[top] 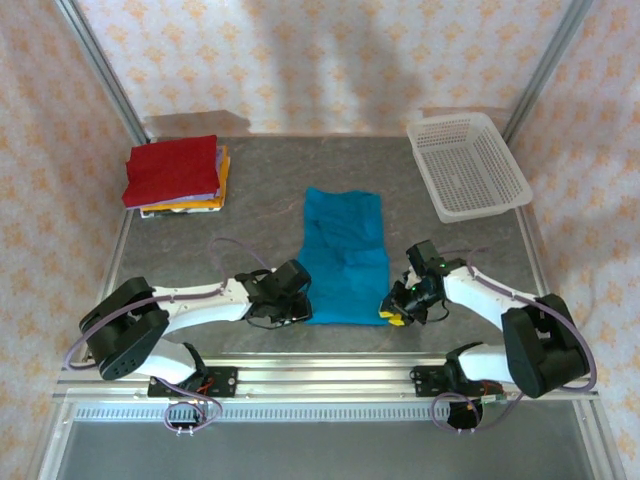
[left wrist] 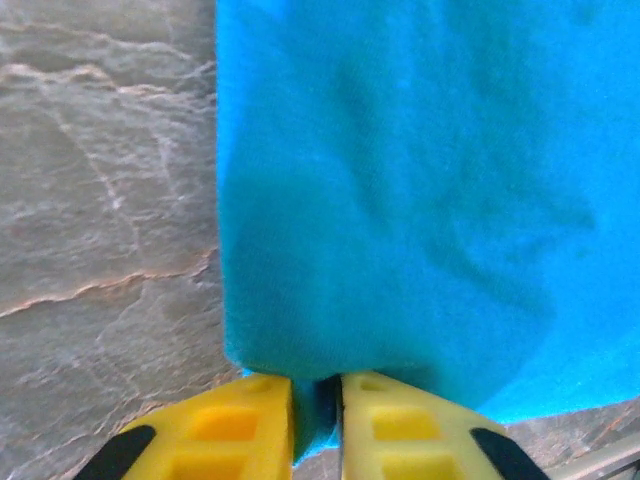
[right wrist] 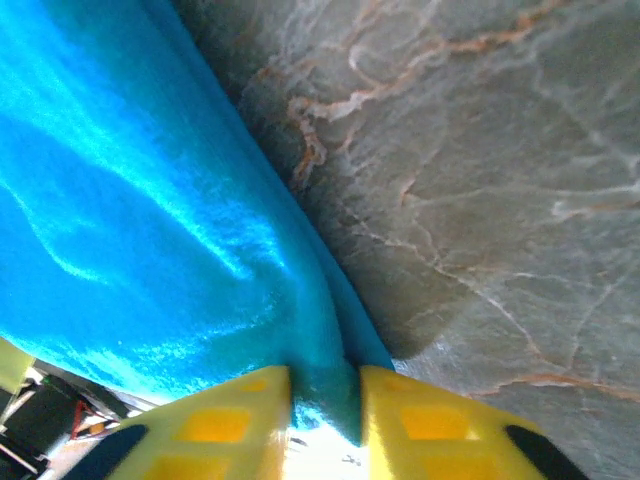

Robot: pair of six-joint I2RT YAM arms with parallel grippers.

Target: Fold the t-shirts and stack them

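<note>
Here's the counter [top: 250, 195], a grey stone-look top veined with pale and rusty lines. It is boxed in by cloth walls [top: 320, 60] printed with small orange flowers, metal posts [top: 100, 70] standing at the far corners. A silver rail [top: 330, 385] runs along the edge nearest the arms.

Dead centre lies the blue shirt [top: 345, 255], folded into a long narrow strip. Its long axis runs straight away from the arms, one short end by the rail and the other pointing at the back wall. The cloth is wrinkled through the middle.

The left pincer [top: 303, 305] is clamped on the shirt's near left corner; in the left wrist view the left pincer [left wrist: 315, 385] has blue cloth pinched between its yellow fingers [left wrist: 225, 430]. The right pincer [top: 392, 312] is on the near right corner, and in the right wrist view the right pincer [right wrist: 325, 385] is likewise closed on a fold of shirt.

Beyond the shirt's far end and off to its left sits a stack, a red shirt [top: 172, 168] on top. An orange-yellow shirt [top: 222, 182] peeks out beneath, with a purplish sliver [top: 190, 202] between them that is hard to make out. Off to the shirt's far right sits a white perforated basket [top: 468, 165].

Both gripped corners are hidden under the arms from above, both wrist views are soft, and the fingers are cut off at the bottom.
</note>
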